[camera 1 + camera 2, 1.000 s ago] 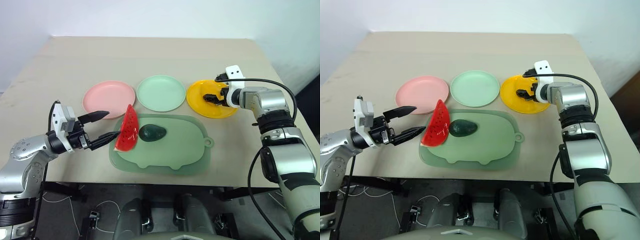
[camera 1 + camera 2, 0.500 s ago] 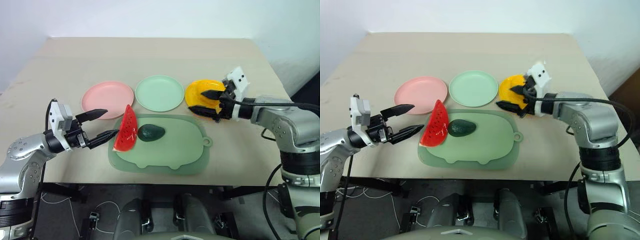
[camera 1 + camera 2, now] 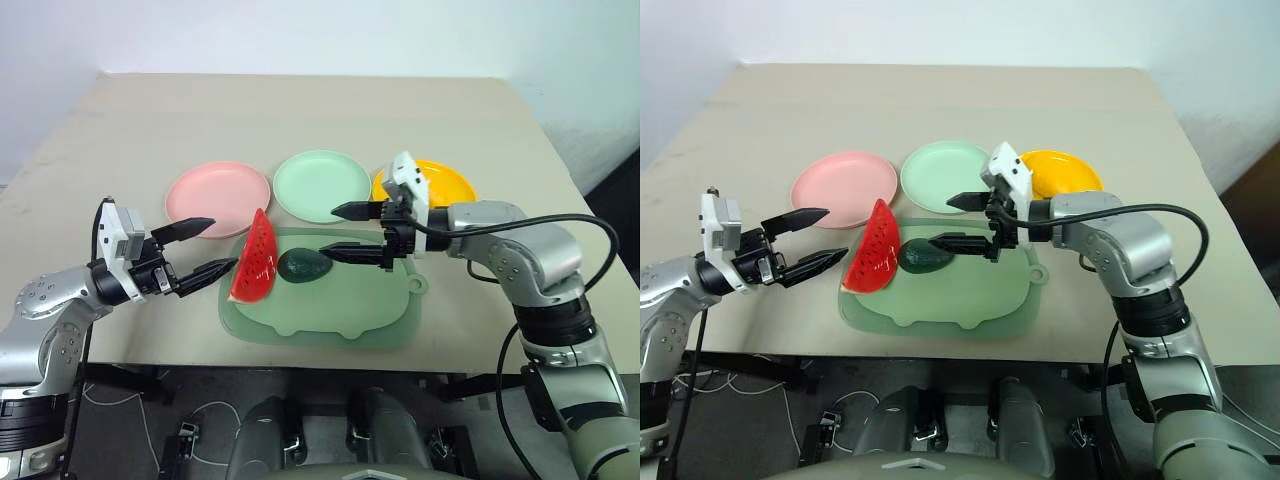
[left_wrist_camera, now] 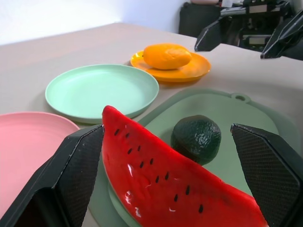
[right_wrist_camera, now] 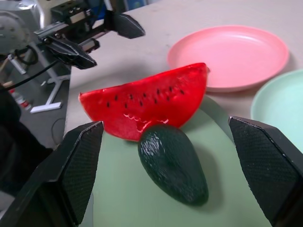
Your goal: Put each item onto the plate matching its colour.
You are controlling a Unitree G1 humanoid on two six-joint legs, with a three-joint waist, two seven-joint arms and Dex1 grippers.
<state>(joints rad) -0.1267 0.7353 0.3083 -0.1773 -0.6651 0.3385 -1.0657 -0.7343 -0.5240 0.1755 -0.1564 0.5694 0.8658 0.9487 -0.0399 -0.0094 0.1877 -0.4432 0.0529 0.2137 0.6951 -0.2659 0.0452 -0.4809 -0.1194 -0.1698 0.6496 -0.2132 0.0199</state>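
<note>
The red watermelon wedge (image 3: 254,260) stands on its rind at the left end of the pale green mat (image 3: 340,305), with the dark green avocado (image 3: 303,265) lying right beside it. My left gripper (image 3: 222,245) is open just left of the wedge, pointing at it, one fingertip close to its lower edge. My right gripper (image 3: 330,231) is open and points left, just right of and above the avocado, which lies ahead between its fingers (image 5: 71,165). The yellow fruit (image 4: 166,56) rests on the yellow plate (image 3: 448,182). The pink plate (image 3: 217,192) and mint plate (image 3: 322,185) are bare.
The three plates stand in a row behind the mat, pink at the left, mint in the middle, yellow at the right. The beige table (image 3: 300,110) stretches bare behind them. The mat's front edge is near the table's front edge.
My right gripper has swung left from over the yellow plate to above the mat beside the avocado, turning to point left. The left gripper, wedge and avocado have stayed put.
</note>
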